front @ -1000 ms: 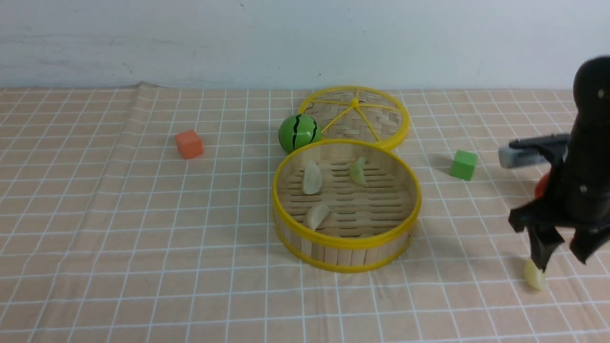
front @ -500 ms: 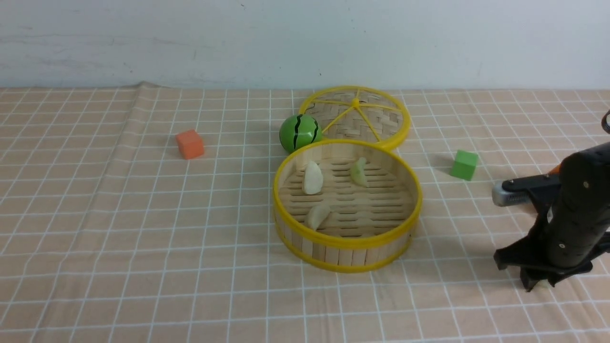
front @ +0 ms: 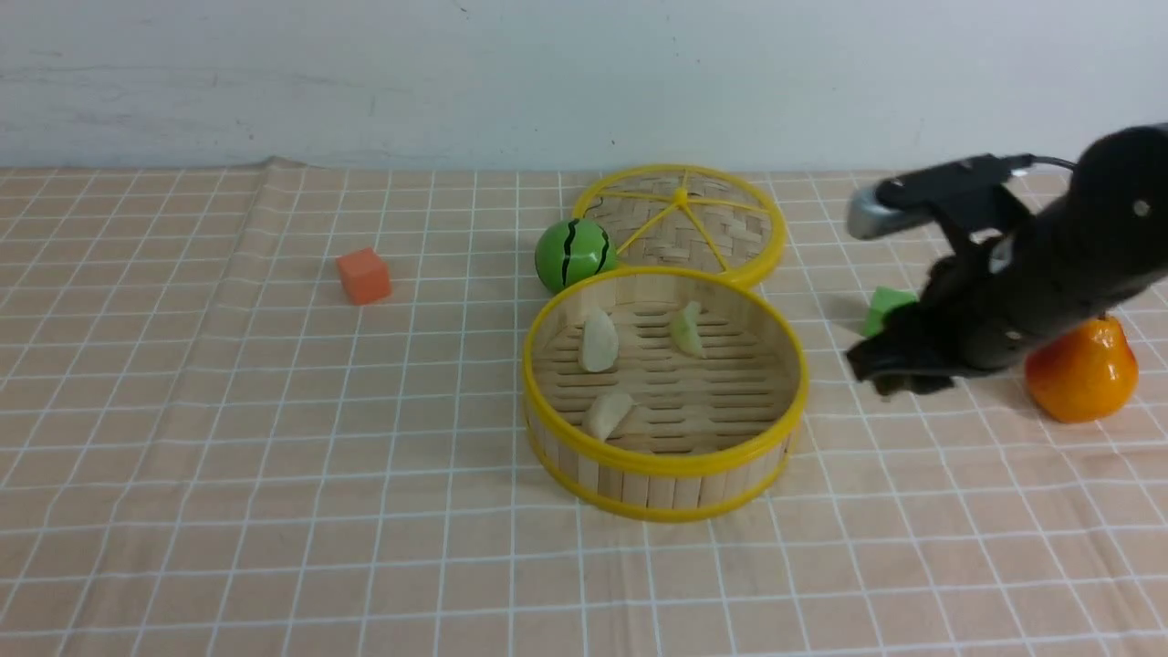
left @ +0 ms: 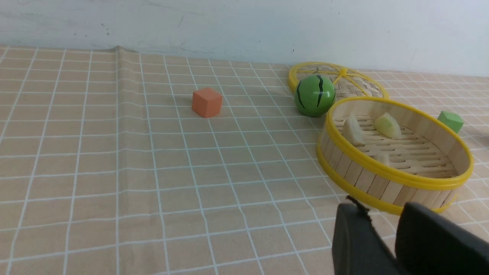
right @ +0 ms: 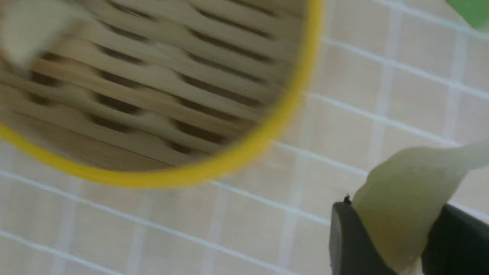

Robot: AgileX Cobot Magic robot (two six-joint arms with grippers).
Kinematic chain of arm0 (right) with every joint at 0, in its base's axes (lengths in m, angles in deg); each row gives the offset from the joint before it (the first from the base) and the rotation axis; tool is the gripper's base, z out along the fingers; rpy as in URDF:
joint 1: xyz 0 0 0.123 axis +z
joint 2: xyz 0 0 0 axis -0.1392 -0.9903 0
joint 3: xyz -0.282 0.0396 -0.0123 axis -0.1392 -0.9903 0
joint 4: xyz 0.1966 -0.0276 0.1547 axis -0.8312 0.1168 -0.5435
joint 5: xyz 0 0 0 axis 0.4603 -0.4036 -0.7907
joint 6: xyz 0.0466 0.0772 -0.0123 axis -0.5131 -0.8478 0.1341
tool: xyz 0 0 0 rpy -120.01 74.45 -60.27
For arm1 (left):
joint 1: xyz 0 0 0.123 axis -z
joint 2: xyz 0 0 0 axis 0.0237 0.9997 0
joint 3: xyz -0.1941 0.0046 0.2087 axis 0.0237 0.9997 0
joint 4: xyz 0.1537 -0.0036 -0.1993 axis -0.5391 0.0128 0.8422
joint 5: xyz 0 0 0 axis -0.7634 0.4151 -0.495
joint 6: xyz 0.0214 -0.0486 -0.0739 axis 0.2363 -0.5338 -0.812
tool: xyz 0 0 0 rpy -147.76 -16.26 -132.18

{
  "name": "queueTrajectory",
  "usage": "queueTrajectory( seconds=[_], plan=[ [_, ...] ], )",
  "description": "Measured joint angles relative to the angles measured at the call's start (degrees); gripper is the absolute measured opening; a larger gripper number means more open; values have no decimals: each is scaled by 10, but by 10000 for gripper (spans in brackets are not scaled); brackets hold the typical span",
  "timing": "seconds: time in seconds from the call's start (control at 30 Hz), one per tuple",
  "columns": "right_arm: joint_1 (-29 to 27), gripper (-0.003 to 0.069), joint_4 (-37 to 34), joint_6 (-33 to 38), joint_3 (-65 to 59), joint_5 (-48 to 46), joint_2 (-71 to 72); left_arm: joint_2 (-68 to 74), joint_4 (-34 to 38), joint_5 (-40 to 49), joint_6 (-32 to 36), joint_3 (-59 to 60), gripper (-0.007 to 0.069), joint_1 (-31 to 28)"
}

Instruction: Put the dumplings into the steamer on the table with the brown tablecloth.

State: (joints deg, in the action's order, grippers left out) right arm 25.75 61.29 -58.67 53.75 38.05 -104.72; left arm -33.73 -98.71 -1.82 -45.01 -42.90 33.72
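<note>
The steamer [front: 664, 461] stands mid-table on the brown tablecloth [front: 274, 411], with three dumplings on its slats: a cream one [front: 598, 340], a greenish one [front: 686, 328] and another cream one [front: 610, 413]. My right gripper [front: 876, 374] hangs above the cloth just right of the steamer. In the right wrist view it [right: 397, 217] is shut on a pale greenish dumpling [right: 405, 183], with the steamer's rim [right: 229, 164] close by. The front view hides that dumpling. My left gripper [left: 382, 214] stands narrowly open and holds nothing, high above the table.
A flat woven lid [front: 693, 219] lies behind the steamer, with a green striped ball [front: 572, 254] beside it. An orange cube [front: 363, 276] sits at the left. A green cube [front: 885, 306] and an orange pear [front: 1081, 370] lie at the right, near my right arm.
My right gripper went down over the dumpling lying at the front right and shut on it. It then rose and swung left toward the steamer, uncovering the pear.
</note>
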Motion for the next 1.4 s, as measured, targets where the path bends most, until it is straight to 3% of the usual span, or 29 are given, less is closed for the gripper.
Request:
queueTrajectory(
  seconds=[0.2,0.43,0.53,0.57,0.7,0.9,0.97,1.13,1.3,1.37,1.4],
  plan=[
    [73,240,-139,101,5,135,-63,0,-2,0,0,0,165,0],
    [78,247,-178,115,5,219,-164,0,-6,0,0,0,165,0],
    [78,311,-179,115,5,224,-173,0,-6,0,0,0,165,0],
    [78,387,-180,115,5,226,-172,0,-7,0,0,0,165,0],
    [78,526,-175,115,4,224,-143,0,-11,0,0,0,165,0],
    [65,566,-125,115,14,164,-23,0,-11,0,0,0,165,0],
    [52,549,-109,115,23,127,43,0,-11,0,0,0,165,0],
    [19,422,-84,115,31,51,237,0,-11,0,0,0,165,0],
    [1,204,-79,115,11,15,408,0,-11,0,0,0,168,0],
    [1,160,-78,115,-6,15,441,0,-11,0,0,0,169,0],
    [1,94,-76,115,-43,15,492,0,-11,0,0,0,172,0]
  ],
)
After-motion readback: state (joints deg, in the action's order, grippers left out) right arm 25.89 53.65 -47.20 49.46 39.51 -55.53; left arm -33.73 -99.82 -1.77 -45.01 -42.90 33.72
